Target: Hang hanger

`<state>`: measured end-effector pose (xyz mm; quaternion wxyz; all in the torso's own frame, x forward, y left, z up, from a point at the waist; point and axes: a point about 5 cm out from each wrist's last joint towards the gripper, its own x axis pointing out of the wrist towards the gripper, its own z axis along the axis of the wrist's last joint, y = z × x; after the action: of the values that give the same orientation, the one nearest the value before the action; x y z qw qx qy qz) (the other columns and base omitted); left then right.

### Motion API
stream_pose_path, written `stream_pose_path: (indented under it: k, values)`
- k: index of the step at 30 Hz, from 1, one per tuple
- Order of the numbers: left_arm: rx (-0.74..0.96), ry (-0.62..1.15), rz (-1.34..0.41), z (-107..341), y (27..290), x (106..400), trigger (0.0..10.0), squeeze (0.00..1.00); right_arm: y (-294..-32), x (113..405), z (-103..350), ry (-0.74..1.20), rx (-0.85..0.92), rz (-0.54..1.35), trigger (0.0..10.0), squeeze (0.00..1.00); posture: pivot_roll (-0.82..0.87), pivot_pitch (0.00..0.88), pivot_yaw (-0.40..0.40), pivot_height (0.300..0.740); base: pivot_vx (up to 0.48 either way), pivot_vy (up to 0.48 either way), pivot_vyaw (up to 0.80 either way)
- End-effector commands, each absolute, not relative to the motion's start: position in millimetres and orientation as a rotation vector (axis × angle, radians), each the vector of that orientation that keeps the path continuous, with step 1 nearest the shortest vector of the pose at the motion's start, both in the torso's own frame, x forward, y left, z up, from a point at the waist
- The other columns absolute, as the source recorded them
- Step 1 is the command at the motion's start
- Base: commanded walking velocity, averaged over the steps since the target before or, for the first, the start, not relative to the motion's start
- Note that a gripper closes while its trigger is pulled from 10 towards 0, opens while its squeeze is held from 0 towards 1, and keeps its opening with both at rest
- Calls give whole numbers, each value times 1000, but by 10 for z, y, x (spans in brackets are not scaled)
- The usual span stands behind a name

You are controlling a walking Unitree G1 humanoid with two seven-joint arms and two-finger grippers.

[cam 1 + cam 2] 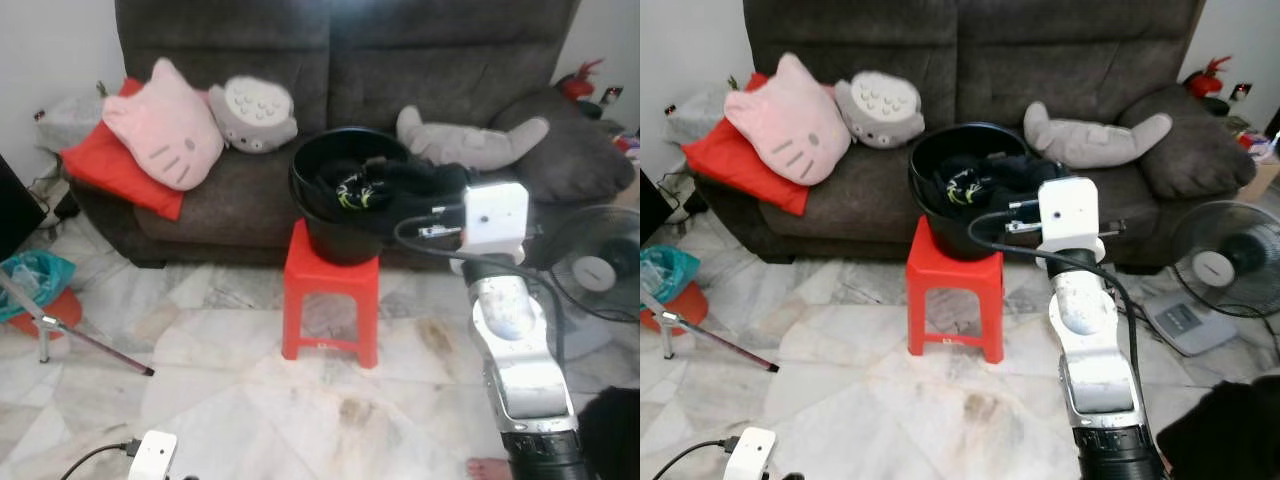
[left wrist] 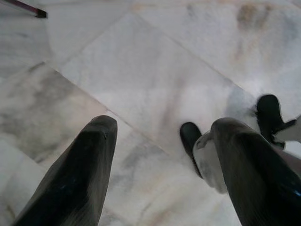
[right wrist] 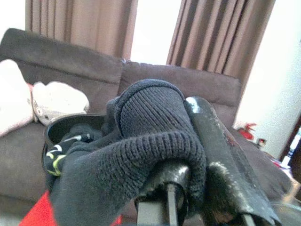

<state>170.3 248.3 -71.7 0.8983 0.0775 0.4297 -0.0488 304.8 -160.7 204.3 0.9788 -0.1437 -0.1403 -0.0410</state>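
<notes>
A black basin [image 1: 340,240] stands on a red stool [image 1: 330,275] in front of the sofa. Dark clothes lie in it, one with yellow-green markings [image 1: 352,190]. My right arm reaches to the right of the basin, and my right gripper [image 3: 188,141] is shut on a dark knitted garment [image 3: 141,132] that drapes over one of its fingers and trails back into the basin. The cloth hides most of that finger. My left gripper [image 2: 164,127] hangs low over the marble floor, open, with nothing between its fingers. No hanger can be made out.
A dark sofa [image 1: 420,60] carries a pink cat cushion [image 1: 165,125], a red cushion [image 1: 105,165] and grey plush toys [image 1: 255,115]. A floor fan [image 1: 600,265] stands at the right, a tripod leg [image 1: 90,345] at the left. A person's bare foot [image 1: 490,467] is near my right arm.
</notes>
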Motion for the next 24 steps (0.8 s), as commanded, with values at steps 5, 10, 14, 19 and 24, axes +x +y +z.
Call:
stream_pose_path:
  k: [5,10,14,19,24]
  values:
    - [166,913,-90,-734,2528,1643,10000,0,-1541,3024,2172,-357,-273,-70,10000,0,-246,0,14,740,-259,0,0]
    - [165,913,-90,-735,2528,1641,10000,0,-1542,3021,2181,-365,-266,-73,10000,0,-246,0,14,740,-259,0,0]
    - [166,913,-91,-735,2528,1641,10000,0,-1538,3022,2185,-368,-264,-68,10000,0,-246,0,14,740,-259,0,0]
    - [166,913,-92,-734,2528,1641,10000,0,-1517,3024,2189,-373,-261,-52,10000,0,-246,0,14,740,-259,0,0]
    - [183,920,-96,-738,2531,1634,10000,0,-1550,3041,2078,-322,-266,-65,10000,0,-249,0,15,740,-148,0,0]
